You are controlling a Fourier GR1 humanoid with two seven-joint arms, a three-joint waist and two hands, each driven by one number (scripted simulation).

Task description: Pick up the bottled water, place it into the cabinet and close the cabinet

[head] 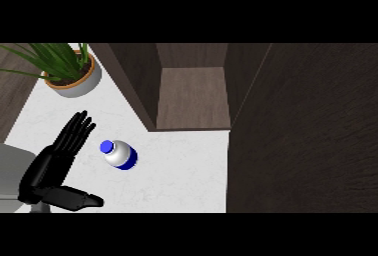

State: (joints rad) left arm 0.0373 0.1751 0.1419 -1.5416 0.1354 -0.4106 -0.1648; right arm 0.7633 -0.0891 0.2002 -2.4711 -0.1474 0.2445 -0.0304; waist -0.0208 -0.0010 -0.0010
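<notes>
The left robot hand (55,162) shows at the lower left of the frame, spread wide, fingers straight and pointing up-frame, thumb stuck out toward the lower centre. It holds nothing and touches nothing; the right robot hand is out of sight.

Just to its right, left of centre, the bottled water (119,154) stands on the white desk (184,175), apart from the fingers. Its blue cap faces upward, with a pale body and a blue band below. It looks small, rigid and smooth, probably light but likely slippery and easy to tip, so the body below the cap seems the best place to wrap.

Further up, at upper centre, the cabinet (192,95) stands open, and a potted plant (66,70) sits at upper left.
</notes>
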